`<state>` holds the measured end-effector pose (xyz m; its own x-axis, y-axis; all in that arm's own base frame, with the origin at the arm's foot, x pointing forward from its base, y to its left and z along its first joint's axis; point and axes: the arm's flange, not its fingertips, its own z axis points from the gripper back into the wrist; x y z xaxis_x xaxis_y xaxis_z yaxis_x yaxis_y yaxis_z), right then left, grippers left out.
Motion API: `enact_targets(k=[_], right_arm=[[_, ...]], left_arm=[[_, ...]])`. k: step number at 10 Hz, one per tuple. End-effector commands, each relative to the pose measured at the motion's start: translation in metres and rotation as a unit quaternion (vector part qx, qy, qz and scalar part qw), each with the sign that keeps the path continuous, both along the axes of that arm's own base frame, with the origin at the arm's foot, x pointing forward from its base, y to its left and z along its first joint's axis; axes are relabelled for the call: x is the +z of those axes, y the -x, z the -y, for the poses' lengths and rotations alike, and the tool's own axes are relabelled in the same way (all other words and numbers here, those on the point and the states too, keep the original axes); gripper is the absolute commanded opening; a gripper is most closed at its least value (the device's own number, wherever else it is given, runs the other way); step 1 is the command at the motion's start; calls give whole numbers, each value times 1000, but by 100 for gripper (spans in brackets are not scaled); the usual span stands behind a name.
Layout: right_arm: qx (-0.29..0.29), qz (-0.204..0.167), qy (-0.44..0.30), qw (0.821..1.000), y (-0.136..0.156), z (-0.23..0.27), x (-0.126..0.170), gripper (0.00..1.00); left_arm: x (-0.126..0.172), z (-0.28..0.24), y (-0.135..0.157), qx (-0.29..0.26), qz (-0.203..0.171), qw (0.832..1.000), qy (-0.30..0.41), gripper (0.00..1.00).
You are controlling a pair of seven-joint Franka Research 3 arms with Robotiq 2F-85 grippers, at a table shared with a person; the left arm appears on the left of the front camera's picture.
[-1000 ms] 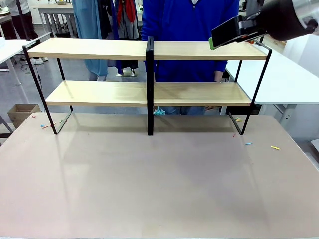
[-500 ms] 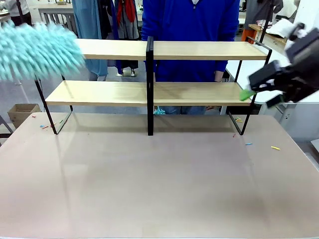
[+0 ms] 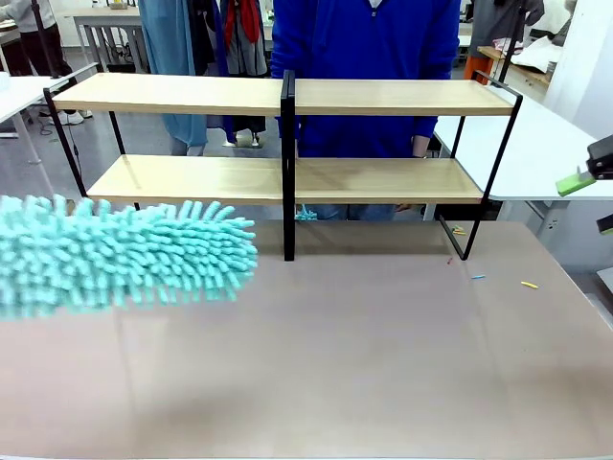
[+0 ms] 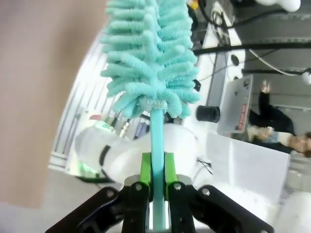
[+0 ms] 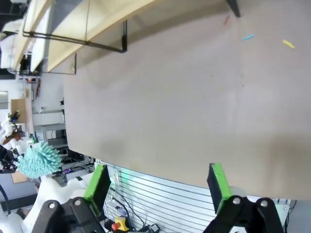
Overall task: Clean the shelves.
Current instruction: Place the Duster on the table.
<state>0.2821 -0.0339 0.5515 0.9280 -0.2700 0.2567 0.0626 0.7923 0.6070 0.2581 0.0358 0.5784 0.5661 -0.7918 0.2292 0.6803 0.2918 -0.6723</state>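
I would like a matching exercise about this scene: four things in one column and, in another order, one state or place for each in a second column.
Things:
1. duster
2. left gripper
3. right gripper
4. shelves

States or places:
A. open, holding nothing
B. at the far side of the table, boards bare
C. turquoise and fluffy, over the table's left part
D. shut on a thin turquoise handle

Pairs: 1-C, 2-D, 3-A, 4-B

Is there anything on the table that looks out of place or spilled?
Yes. Small coloured bits lie scattered on the table near the right foot of the shelves, with more near the left foot. They look like stray litter.
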Motion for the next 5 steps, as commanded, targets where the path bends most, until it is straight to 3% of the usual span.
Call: enact_targets(k=[1, 2, 3, 5], right_arm=[[-7, 25, 29, 999, 25, -32, -37, 100], [0, 0, 0, 1000, 0, 0, 0, 100], [0, 0, 0, 1000, 0, 0, 0, 100], [-8, -3, 14, 1000, 0, -3, 0, 100]], left_arm=[[-31, 6, -23, 23, 0, 998, -62, 12], [13, -34, -38, 40, -137, 968, -208, 12], [-24, 5, -11, 10, 0, 1000, -19, 12], [-24, 5, -11, 10, 0, 1000, -19, 12]])
